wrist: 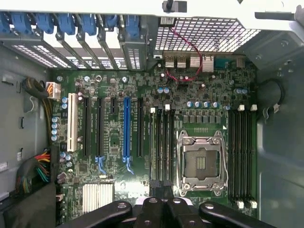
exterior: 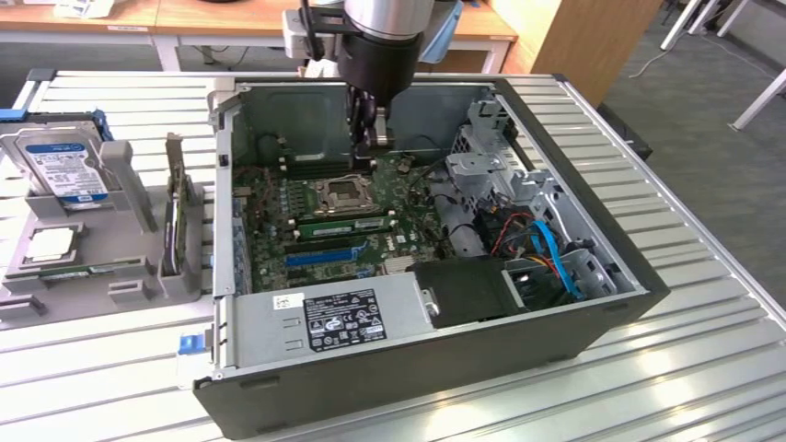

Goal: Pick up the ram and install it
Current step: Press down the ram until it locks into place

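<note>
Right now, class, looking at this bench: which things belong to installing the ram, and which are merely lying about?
Belongs to the job:
gripper, fingers shut, inside the open computer case
memory slots on the motherboard
green ram-like stick lying in the grey tray

Lying about:
hard drive
processor chip
upright card

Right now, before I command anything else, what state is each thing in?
Gripper: shut, over the motherboard.
Ram: standing in a slot beside the socket; latched or not, cannot tell.
Processor socket: empty.
Computer case: on its side, panel off.
Hard drive: upright, outside the case.
Processor chip: lying flat, outside the case.
</note>
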You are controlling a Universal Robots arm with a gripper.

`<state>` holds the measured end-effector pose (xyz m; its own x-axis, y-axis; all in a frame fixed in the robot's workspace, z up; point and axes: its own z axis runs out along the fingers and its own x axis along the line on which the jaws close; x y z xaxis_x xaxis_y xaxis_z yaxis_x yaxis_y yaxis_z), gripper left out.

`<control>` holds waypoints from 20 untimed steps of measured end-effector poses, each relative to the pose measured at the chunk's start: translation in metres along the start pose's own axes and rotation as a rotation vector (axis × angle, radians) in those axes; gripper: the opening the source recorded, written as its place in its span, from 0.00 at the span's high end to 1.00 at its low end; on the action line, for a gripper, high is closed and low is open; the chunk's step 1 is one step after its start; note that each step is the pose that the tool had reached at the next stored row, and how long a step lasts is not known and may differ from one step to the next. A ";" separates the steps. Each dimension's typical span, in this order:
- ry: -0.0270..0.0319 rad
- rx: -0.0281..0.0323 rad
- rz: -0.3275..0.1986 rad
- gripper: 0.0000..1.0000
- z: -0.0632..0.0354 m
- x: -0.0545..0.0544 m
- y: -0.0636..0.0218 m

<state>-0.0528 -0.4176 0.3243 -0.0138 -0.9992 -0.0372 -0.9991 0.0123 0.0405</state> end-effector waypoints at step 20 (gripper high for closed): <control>-0.0008 0.0007 0.018 0.90 0.0000 0.000 -0.0011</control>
<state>-0.0517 -0.4175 0.3242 -0.0317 -0.9988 -0.0372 -0.9987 0.0302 0.0404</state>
